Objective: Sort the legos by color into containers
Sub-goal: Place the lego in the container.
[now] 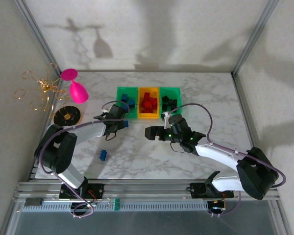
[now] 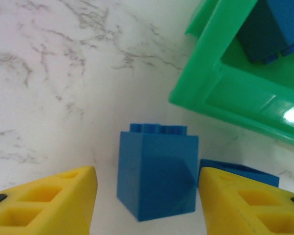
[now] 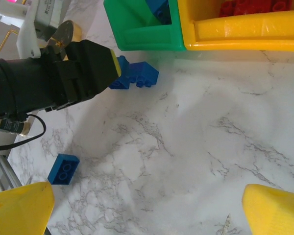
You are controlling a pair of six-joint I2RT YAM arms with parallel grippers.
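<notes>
Three joined containers stand in a row at the back: a green one (image 1: 127, 102) with blue legos, an orange-yellow one (image 1: 148, 104) with red legos (image 3: 250, 6), and a green one (image 1: 170, 102) with black legos. My left gripper (image 2: 147, 188) is open just in front of the left green bin (image 2: 225, 93). An upright blue brick (image 2: 157, 171) stands on the table between its yellow fingers, with a gap on each side. A second blue brick (image 2: 235, 170) lies behind the right finger. My right gripper (image 3: 147, 215) hangs wide open over bare marble, holding nothing.
Another blue brick (image 1: 103, 155) lies loose on the table in front of the left arm. At the back left are a round gold-and-black dish (image 1: 67, 116), a pink object (image 1: 77, 89) and a gold wire ornament (image 1: 41, 90). Metal frame posts border the table.
</notes>
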